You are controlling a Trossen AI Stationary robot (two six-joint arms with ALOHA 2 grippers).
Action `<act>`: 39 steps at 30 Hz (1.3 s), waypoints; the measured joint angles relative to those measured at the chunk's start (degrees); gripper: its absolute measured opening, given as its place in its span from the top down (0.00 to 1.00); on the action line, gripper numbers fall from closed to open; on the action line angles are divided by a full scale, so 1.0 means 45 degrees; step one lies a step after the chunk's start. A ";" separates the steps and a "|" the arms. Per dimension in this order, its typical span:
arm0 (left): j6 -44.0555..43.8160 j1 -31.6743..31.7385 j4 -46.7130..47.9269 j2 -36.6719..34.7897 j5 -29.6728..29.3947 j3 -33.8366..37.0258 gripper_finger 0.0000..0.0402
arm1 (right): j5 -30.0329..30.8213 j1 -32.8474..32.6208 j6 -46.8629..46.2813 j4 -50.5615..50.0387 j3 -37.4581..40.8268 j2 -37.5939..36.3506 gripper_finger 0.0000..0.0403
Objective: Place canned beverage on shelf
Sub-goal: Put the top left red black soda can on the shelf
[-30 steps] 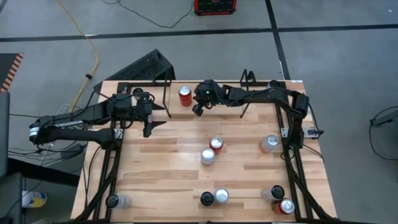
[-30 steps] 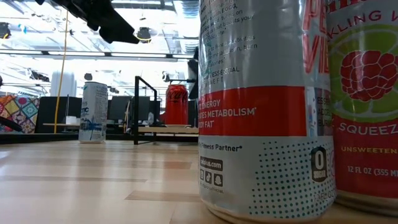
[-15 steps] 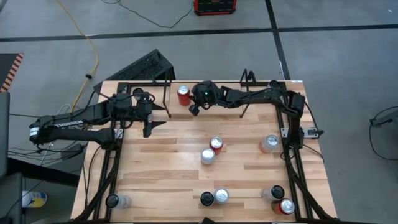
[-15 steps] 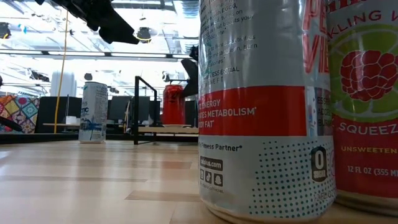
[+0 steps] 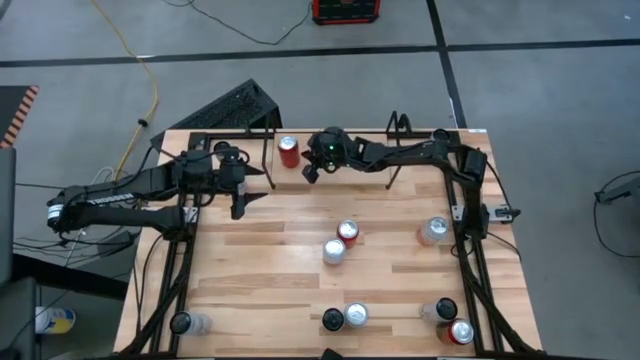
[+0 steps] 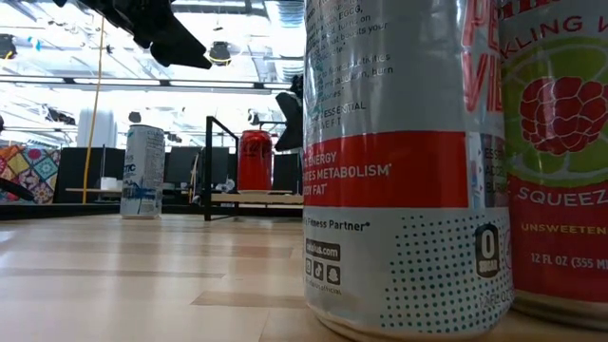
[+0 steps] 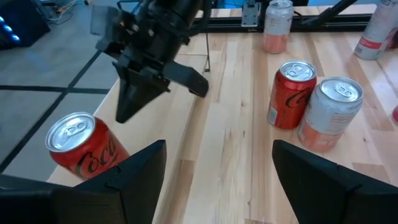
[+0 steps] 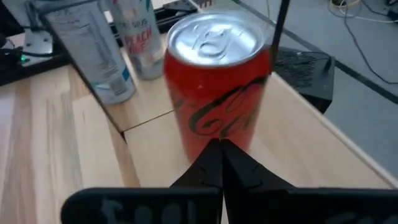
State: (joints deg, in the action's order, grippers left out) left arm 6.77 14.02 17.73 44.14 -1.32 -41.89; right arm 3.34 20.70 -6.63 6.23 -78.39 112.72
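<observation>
A wooden desk (image 5: 270, 260) stands on a grey floor (image 5: 560, 80). A yellow cable (image 5: 150, 85) and a black cable (image 5: 240, 32) trail across that floor. A red and black box (image 5: 345, 10) sits beyond the desk. A black mesh-faced box lies tilted by the desk's far corner.

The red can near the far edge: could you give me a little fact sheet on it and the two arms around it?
Red can: red cola can, upright on the raised shelf at the table's far edge, between the shelf's wire uprights.
Right gripper: right gripper, jaws shut, tip against the can's side, pushing rather than holding.
Left gripper: left gripper, jaws open, holding nothing, waiting at the table's left side.
Other cans: a red and a silver can mid-table, more along the near edge.
</observation>
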 joint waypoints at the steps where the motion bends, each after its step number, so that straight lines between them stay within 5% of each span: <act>1: 0.0004 0.0000 -0.0009 0.0000 0.0000 -0.0005 0.31 | -0.0099 -0.0005 0.0004 -0.0014 0.0000 -0.0002 0.95; 6: 0.0048 0.0000 0.0000 0.0000 -0.0013 -0.0005 0.31 | -0.1256 -0.0207 -0.0104 -0.0039 0.0005 0.0018 0.95; 16: 0.0225 0.0000 -0.0021 0.0000 -0.0470 -0.0005 0.31 | -0.1275 -0.0437 0.0571 0.0844 0.0005 0.0017 0.95; 28: 0.1035 0.0005 -0.0291 0.0000 -0.2185 -0.0010 0.31 | -0.3930 0.0083 0.0620 0.2019 0.0005 0.0017 0.95; 39: 0.1602 0.0937 -0.0908 0.0005 -0.2188 -0.0010 0.31 | -0.4151 0.0103 0.1505 0.2280 0.0005 0.0017 0.95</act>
State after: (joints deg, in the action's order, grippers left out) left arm 13.98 18.24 13.65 44.16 -11.17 -41.93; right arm -15.33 21.17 0.14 16.49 -78.37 112.79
